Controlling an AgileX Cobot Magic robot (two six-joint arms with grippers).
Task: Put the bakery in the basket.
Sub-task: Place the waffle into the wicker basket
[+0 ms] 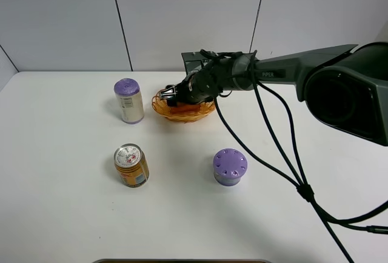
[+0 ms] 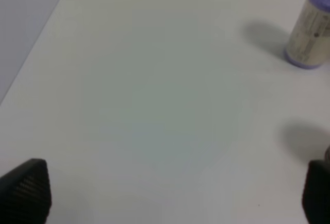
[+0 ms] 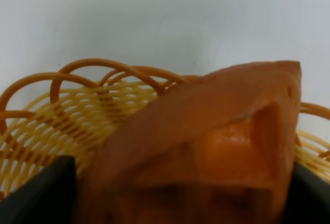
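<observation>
From high up, the right gripper [image 1: 172, 95] hangs over the basket [image 1: 189, 115] at the back of the table [image 1: 60, 220].

The left wrist view shows the left gripper [image 2: 170, 197] wide open, with nothing in it.

In the right wrist view, the right gripper's fingers [image 3: 36, 193] squeeze the bakery [image 3: 221, 131] just above the woven bottom. I think it should go a little lower, then open slowly, so the slice lands in the middle and not on the loopy rim.
</observation>
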